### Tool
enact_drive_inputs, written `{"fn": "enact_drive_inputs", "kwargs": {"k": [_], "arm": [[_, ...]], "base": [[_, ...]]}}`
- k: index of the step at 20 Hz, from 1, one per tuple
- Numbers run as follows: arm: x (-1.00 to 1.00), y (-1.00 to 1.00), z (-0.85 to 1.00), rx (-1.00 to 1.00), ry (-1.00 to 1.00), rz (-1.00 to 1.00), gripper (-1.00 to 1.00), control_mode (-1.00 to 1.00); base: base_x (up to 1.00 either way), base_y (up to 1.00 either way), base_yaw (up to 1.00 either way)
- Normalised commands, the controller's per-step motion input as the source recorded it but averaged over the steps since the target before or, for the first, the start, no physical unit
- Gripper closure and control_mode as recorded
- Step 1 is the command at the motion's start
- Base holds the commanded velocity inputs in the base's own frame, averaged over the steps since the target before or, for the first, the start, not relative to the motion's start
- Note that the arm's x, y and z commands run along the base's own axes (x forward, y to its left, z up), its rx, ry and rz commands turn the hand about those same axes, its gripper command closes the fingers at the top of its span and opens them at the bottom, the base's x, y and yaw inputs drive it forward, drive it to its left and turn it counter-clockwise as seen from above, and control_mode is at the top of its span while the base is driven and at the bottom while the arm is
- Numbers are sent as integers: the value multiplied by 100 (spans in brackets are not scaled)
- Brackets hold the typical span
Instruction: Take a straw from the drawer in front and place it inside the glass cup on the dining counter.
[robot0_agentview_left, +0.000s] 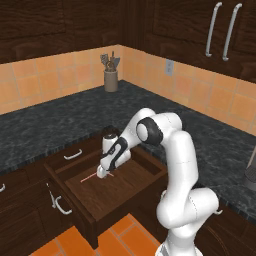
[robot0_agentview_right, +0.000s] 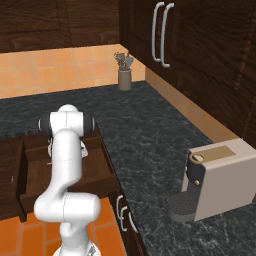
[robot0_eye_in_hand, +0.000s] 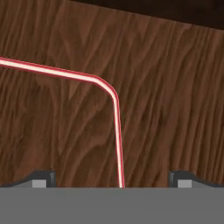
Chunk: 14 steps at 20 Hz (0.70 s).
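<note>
The drawer stands pulled out below the black counter, its dark wood floor bare apart from the straw. My gripper reaches down into the drawer and hovers just over the straw's near end. In the hand view the straw is a thin red-pink line with a bend, and its lower part runs down between my two fingertips. The gripper is open and holds nothing; the jaws stand wide on either side of the straw. The glass cup and the dining counter are out of view.
A utensil holder stands at the back of the black granite counter. A beige coffee machine sits on the counter to the right. The drawer's front panel juts out over the orange floor tiles.
</note>
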Motion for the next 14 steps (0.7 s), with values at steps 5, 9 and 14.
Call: {"fn": "enact_drive_inputs", "kwargs": {"k": [5, 9, 14], "arm": [[34, 13, -22, 0, 0, 0, -100, -100], [24, 6, -26, 0, 0, 0, -100, -100], [4, 2, -32, 0, 0, 0, 100, -100]], "base": [[0, 0, 0], [0, 0, 0], [0, 0, 0]]}}
